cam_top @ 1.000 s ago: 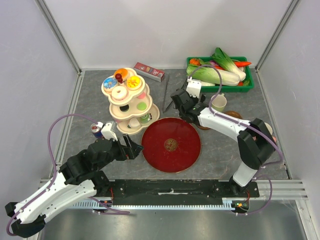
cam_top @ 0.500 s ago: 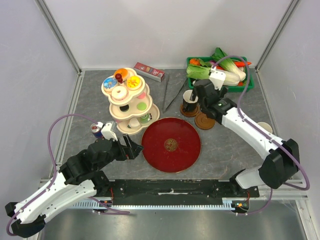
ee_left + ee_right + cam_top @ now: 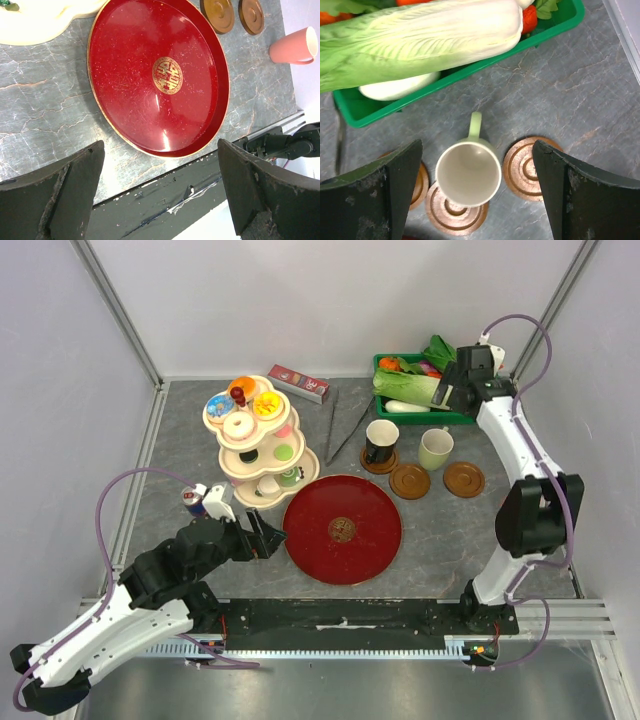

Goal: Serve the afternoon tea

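Table (image 3: 190, 455): grey, marble-veined, matt. Tray (image 3: 135, 75): red lacquer look, high gloss, fine speckling, gold emblem at centre. Coasters (image 3: 525, 167): brown, wood-like, ringed grooves, low sheen. Green mug (image 3: 468, 172): smooth, satin, ceramic or plastic not determinable. Black mug (image 3: 381, 440): glossy. Crate (image 3: 355, 112): green plastic, smooth. Cabbage (image 3: 430, 35): moulded plastic, ribbed, slight sheen. Left gripper (image 3: 160, 150): fingers (image 3: 252, 195) dark, matt, rough-grained.
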`<state>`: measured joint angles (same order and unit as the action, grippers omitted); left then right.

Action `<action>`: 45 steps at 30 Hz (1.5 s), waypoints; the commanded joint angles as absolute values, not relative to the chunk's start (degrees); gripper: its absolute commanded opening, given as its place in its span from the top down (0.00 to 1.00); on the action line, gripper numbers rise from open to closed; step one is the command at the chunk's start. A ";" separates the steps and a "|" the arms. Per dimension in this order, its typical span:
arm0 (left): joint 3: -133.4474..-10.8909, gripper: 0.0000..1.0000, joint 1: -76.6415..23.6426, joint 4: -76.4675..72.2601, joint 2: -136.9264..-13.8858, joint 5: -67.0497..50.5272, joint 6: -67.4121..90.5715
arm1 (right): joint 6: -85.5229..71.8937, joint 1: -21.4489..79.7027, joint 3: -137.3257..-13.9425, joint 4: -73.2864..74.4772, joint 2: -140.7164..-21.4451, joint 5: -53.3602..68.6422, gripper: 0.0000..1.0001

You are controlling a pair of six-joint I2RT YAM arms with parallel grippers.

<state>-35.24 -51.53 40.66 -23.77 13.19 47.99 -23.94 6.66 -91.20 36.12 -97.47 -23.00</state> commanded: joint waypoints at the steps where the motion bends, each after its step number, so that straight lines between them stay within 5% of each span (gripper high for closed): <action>1: -35.24 0.01 -51.94 39.99 -24.34 13.97 49.31 | -17.85 1.50 -97.37 40.34 -103.17 -10.83 0.02; 12: -35.77 0.01 -51.77 39.90 -27.33 14.85 49.04 | -18.72 2.37 -97.91 42.89 -109.51 -6.07 0.02; 31: -35.16 0.01 -51.85 39.02 -27.16 14.68 48.87 | -13.45 11.07 -92.99 51.33 -108.81 -29.35 0.02; 45: -34.98 0.01 -51.86 38.76 -25.40 14.42 48.69 | -14.15 11.16 -90.71 52.29 -106.35 -26.01 0.02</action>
<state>-35.22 -51.57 40.51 -26.22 13.43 47.97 -13.69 11.40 -91.64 50.35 -109.45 -25.34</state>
